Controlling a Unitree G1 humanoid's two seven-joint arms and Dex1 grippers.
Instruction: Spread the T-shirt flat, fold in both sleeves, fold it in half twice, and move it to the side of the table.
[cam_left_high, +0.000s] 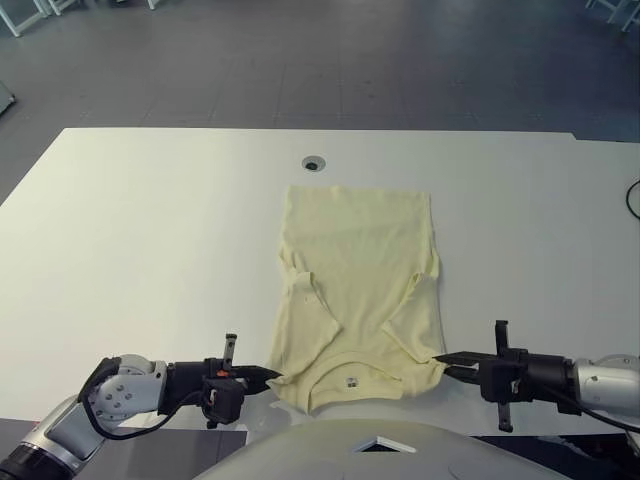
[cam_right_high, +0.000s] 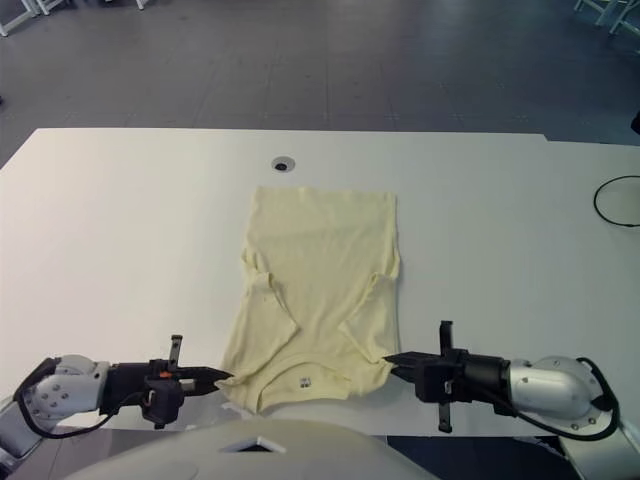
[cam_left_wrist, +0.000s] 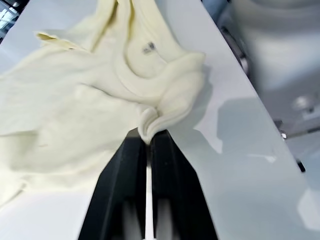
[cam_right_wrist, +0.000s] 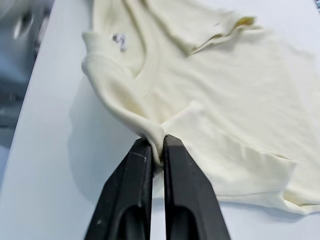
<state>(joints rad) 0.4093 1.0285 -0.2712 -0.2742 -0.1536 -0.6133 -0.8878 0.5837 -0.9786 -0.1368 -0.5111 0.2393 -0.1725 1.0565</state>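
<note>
Cloth is pinched at both near shoulder corners. The left gripper (cam_left_wrist: 148, 139) is closed on a bunched fold of the T-shirt (cam_left_high: 350, 270) at its left shoulder, the jaws nearly together with only fabric between them. The right gripper (cam_right_wrist: 158, 145) is clamped likewise on the right shoulder corner. The pale yellow T-shirt is laid on the white table (cam_left_high: 150, 230), collar toward the near edge, both sleeves folded inward, its hem near a round port (cam_left_high: 314, 163).
</note>
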